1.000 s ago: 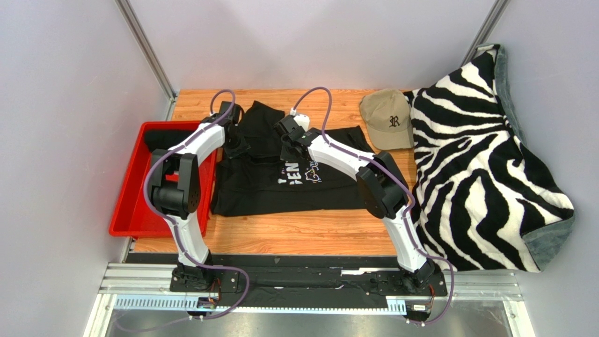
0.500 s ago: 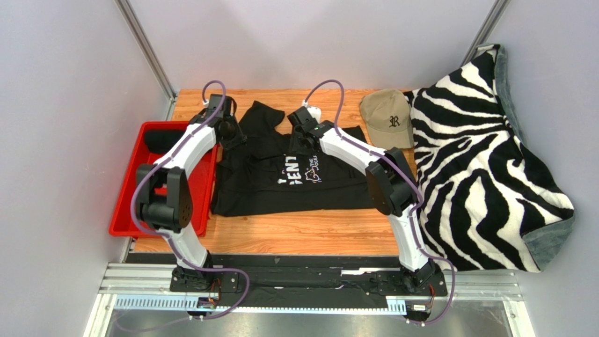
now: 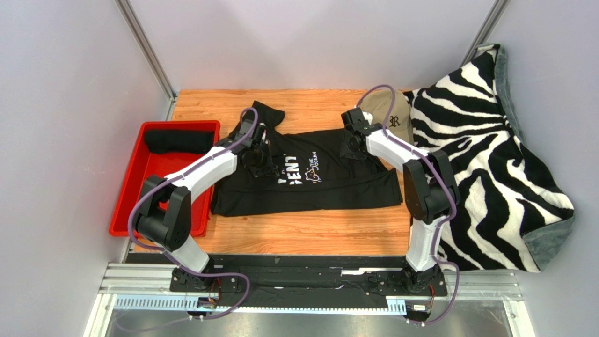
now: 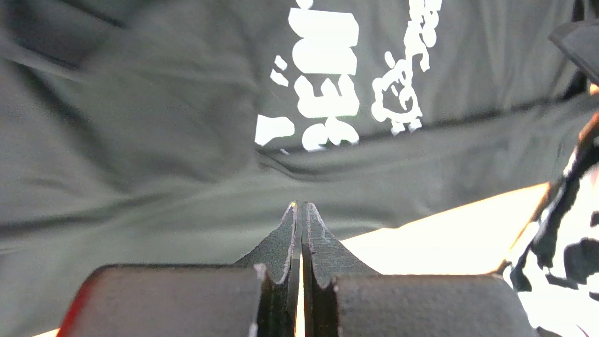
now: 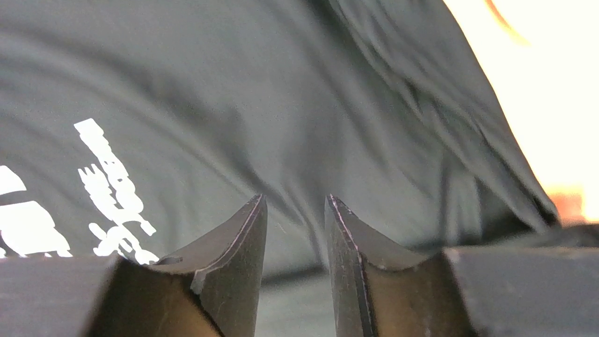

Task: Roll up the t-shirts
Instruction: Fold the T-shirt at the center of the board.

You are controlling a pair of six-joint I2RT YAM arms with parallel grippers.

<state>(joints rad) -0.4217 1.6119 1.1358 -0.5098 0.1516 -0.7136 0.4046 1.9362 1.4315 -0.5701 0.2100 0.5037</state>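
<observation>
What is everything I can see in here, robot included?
t-shirt: one, black with white lettering, spread mid-table.
rolled bundle: one, black, likely a rolled shirt, at the bin's far end.
bin: one, red, left of the t-shirt.
cap: one, tan, far right of the table, beside the blanket.
blanket: one, zebra-striped, right side.
table: one, wooden.
left arm, right arm: white and black, over the t-shirt.
left gripper: shut, empty.
right gripper: open.

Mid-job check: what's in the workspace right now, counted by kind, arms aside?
t-shirts: 2, one spread out, one rolled in the bin
cap: 1
blanket: 1
bin: 1
Total: 5
</observation>
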